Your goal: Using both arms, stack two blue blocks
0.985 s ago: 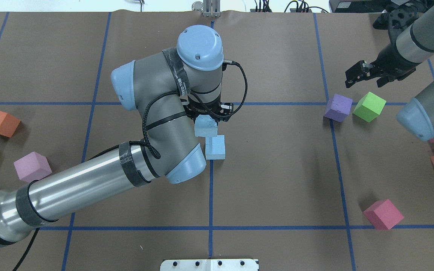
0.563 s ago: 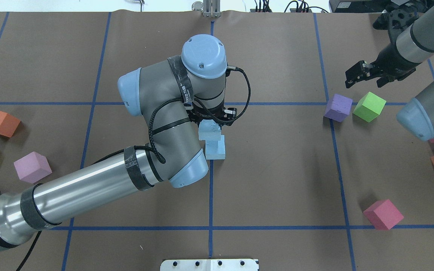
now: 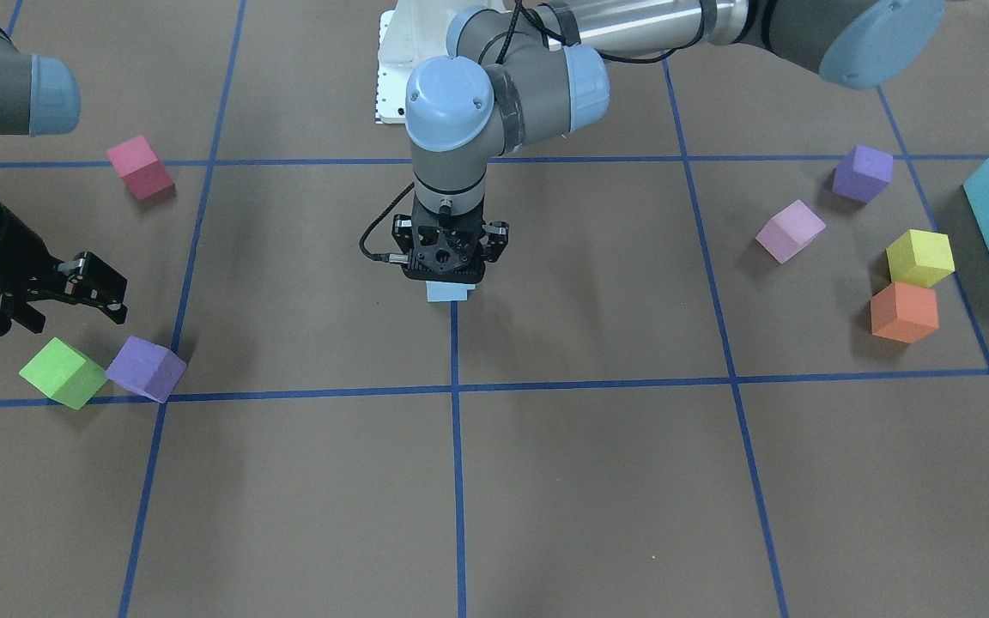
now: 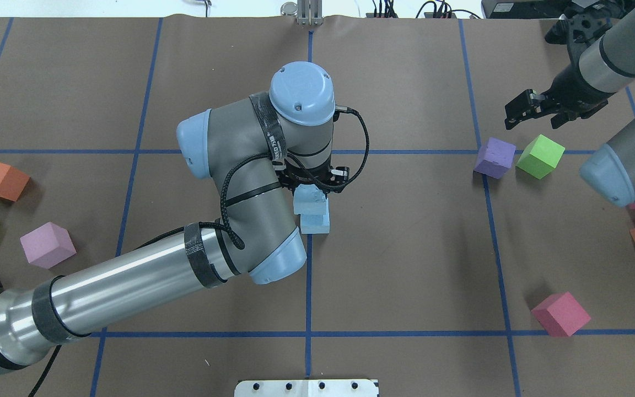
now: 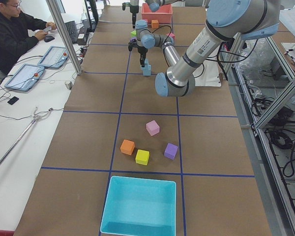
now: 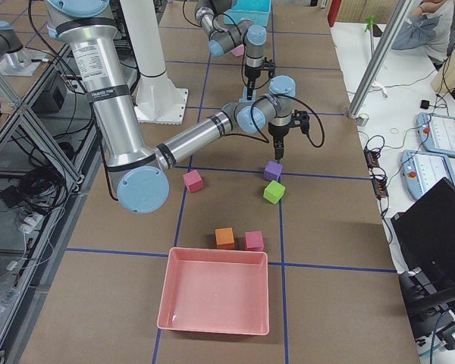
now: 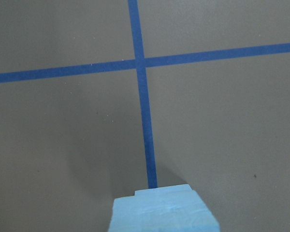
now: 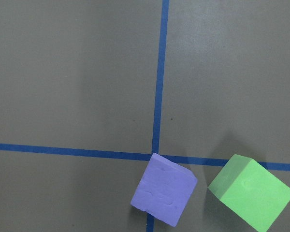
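Overhead view: the left claw [image 4: 311, 179] is hanging over the middle of the table [image 4: 405, 264], mostly hidden under its own wrist. The upper blue block [image 4: 310, 200] is showing just below it, overlapping the lower blue block [image 4: 316, 224], which is sitting on the blue centre line.
Front-facing view: only one sliver of pale blue is peeking out beneath the downward-pointing claw, so the two blocks are merging here.
Left side view: the blocks are reading as one short blue column under the claw.
Left wrist view: the held block is filling the bottom edge, with a tape crossing beyond it.
Left claw: pinching the upper blue block.
Contact: whether the upper block is resting on the lower one, I cannot tell.
Right claw [image 4: 535, 113]: spread wide, gripping nothing, hovering near the purple cube [image 4: 494, 157] and green cube [image 4: 540, 156], well apart from both blue blocks.
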### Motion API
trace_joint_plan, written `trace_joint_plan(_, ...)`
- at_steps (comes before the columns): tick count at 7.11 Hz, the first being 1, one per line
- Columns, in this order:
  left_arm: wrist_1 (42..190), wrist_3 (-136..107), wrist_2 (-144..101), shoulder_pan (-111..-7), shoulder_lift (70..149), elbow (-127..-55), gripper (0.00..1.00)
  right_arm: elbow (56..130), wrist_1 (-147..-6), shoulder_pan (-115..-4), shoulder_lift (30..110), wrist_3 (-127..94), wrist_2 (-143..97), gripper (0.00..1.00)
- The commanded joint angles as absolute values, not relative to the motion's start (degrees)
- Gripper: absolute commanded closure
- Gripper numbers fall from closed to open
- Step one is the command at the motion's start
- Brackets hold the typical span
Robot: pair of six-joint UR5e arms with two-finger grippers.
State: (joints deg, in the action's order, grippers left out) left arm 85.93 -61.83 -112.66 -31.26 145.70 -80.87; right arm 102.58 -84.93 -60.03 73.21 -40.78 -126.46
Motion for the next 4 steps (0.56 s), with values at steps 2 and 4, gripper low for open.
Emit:
trace_joint_plan(2,85.78,-62.93,-112.76,-30.76,145.63,-81.47,0.44,102.66,-84.90,-60.03,73.21,-40.78,-126.47,0.00)
trace_joint_plan(4,85.87,-63.02,-112.42,-30.15,145.55,-81.47,0.27,102.57,-84.81,-60.03,73.21,-40.78,-126.47,0.00)
